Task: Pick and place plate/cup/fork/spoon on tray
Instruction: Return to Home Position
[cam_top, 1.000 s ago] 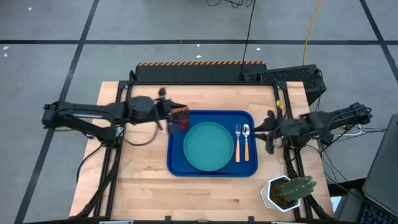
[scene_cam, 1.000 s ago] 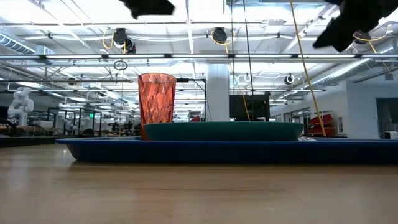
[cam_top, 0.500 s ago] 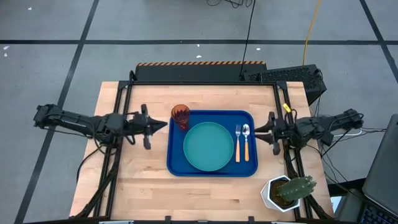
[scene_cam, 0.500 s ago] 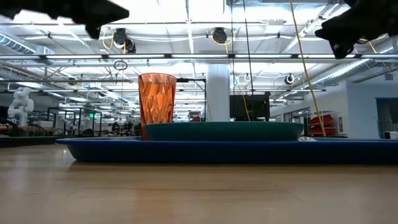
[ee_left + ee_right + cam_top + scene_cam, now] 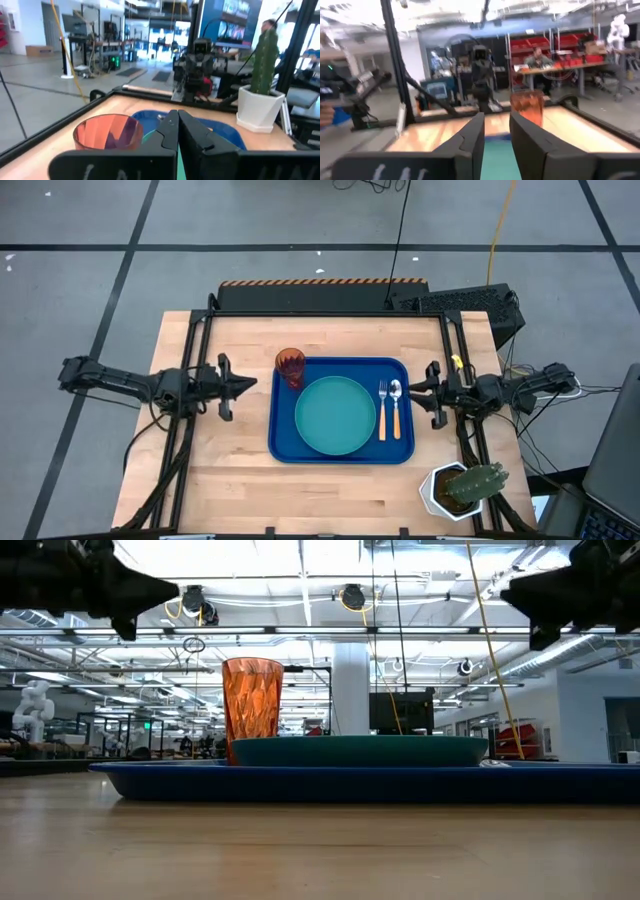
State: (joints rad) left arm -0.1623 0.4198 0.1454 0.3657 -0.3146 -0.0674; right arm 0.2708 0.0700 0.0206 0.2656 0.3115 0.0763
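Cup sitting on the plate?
No, the cup stands beside the plate, in a corner of the tray.

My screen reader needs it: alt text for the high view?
A blue tray on a wooden table holds a teal plate, fork, spoon and amber cup. The left gripper and right gripper hang clear of it, one each side.

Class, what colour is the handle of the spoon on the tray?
Orange; the spoon shows best in the high view.
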